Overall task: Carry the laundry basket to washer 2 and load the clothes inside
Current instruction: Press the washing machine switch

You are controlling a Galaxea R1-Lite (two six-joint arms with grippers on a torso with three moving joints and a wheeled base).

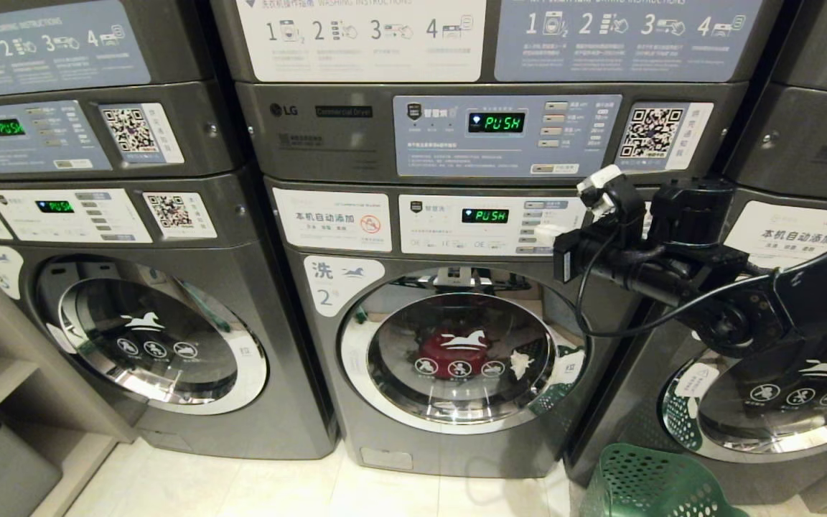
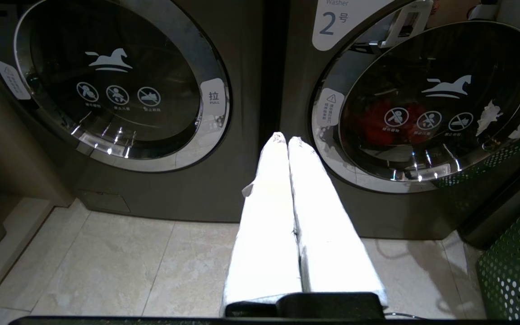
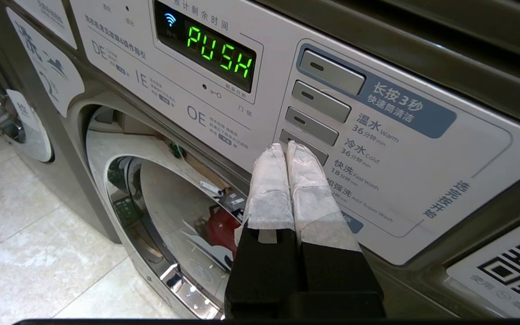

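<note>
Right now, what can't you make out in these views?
- laundry basket: head view's bottom edge cuts it off; inside unseen.
- clothes behind washer 2 door: glare and decals; only red shows.
- right gripper: fingertip contact with the fourth button is hidden behind the fingers.
- left gripper: outside head view.

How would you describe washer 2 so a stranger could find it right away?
In the row of dark grey stacked machines, look at the bottom middle one: washer 2. Its door is shut, with red clothes behind the glass, and it carries a white label with a blue 2.
</note>
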